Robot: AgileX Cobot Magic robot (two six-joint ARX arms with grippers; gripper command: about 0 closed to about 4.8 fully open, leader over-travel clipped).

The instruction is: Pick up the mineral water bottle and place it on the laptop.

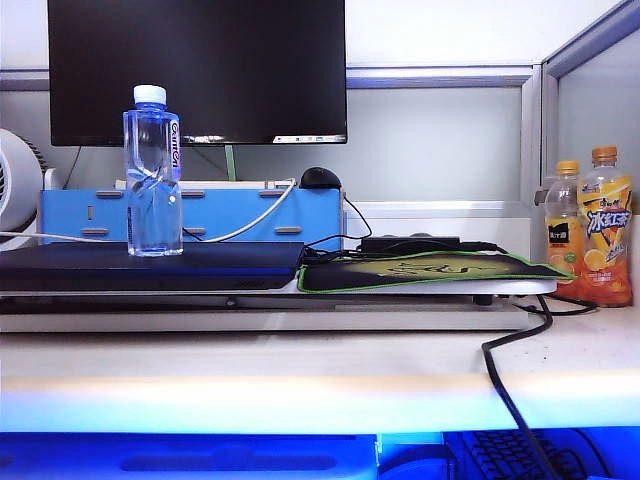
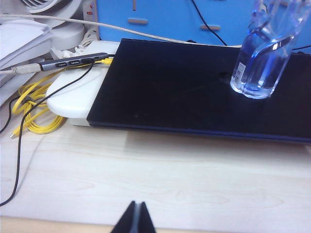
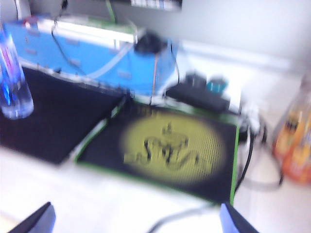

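The mineral water bottle (image 1: 153,172), clear blue with a white cap, stands upright on the dark laptop (image 1: 150,265) at the left of the exterior view. In the left wrist view the mineral water bottle (image 2: 262,63) rests on the laptop (image 2: 184,87), well away from my left gripper (image 2: 135,217), whose fingers are pressed together over bare desk. My right gripper (image 3: 138,221) is open, its fingertips (image 3: 36,221) far apart with nothing between them, back from the blurred mineral water bottle (image 3: 13,85) and laptop (image 3: 53,116). Neither gripper appears in the exterior view.
A green-edged mouse pad (image 1: 420,272) lies right of the laptop, with two orange juice bottles (image 1: 592,230) beyond it. A black monitor (image 1: 197,70), blue organiser (image 1: 190,212) and mouse (image 1: 320,178) stand behind. A black cable (image 1: 505,385) crosses the desk; yellow cable (image 2: 31,104) coils by the laptop.
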